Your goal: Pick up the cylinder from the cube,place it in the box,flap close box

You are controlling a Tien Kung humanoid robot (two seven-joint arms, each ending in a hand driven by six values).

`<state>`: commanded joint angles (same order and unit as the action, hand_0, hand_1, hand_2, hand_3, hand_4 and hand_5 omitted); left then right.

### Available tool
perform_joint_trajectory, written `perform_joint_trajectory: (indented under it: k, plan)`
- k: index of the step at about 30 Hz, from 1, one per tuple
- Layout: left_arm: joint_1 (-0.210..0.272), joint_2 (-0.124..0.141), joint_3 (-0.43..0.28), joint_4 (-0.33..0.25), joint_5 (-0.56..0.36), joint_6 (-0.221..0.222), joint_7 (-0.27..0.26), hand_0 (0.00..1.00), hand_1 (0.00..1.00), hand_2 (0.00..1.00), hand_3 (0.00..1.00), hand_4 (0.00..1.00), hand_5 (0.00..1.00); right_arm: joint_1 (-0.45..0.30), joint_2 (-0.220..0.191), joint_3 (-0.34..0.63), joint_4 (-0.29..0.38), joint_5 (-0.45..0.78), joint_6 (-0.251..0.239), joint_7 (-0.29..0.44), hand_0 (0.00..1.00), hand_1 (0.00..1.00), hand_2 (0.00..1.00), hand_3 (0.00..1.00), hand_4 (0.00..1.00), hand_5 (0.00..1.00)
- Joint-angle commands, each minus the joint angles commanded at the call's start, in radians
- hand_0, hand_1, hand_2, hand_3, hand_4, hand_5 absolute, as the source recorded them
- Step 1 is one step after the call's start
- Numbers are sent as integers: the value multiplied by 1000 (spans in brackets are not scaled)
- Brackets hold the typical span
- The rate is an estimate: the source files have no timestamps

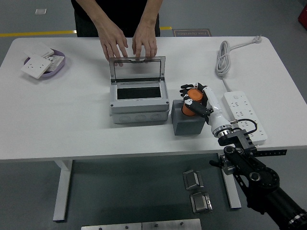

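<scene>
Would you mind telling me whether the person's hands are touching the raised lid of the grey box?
Touching: in the head view both the person's hands rest their fingertips on the top edge of the raised lid of the grey box.

You are looking at a robotics lab or test workshop.

You can tell from the bare white counter (72,124) on metal legs, the grey industrial floor (29,201) with a yellow line (38,34) taped across it, the power strip (242,115) and coiled cable (223,57), a tray of wall sockets (44,64), the grey electrical box (138,98), and metal parts (196,189) lying under the counter.
</scene>
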<state>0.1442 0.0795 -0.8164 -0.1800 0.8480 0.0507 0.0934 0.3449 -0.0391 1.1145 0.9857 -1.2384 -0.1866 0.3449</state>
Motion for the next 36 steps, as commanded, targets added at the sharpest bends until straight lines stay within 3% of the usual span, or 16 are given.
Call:
perform_joint_trajectory:
  k: [10,11,16,17,22,23,31,36]
  plan:
    - [4,-1,-7,0,10,2,6,585,627,587,623,645,220,94,-54,-63,62,-138,-100,-89,517,521,488,460,80,2]
    - [4,-2,-9,0,11,2,7,585,627,587,624,647,224,111,-55,-80,69,-160,-108,-104,484,504,471,413,97,2]
    - [6,-1,-14,0,15,3,9,585,627,587,624,647,224,204,-30,-176,71,-268,-133,-179,484,504,471,413,97,2]
    - [6,0,-18,0,17,3,9,586,627,588,624,647,225,225,-18,-200,60,-284,-135,-193,336,398,430,358,96,2]
    - [7,3,-35,0,31,3,15,586,627,588,624,647,225,323,39,-311,-9,-342,-149,-242,336,398,430,358,96,2]
    - [7,3,-38,0,34,3,16,586,627,588,623,650,230,343,39,-334,-26,-358,-150,-251,215,297,399,333,36,2]
    - [4,15,-57,0,55,4,25,586,627,588,624,650,233,495,39,-507,-163,-400,-142,-306,178,271,386,329,14,2]
    - [2,20,-63,0,63,4,28,586,627,589,624,650,235,552,39,-601,-230,-381,-132,-323,158,258,374,317,2,2]
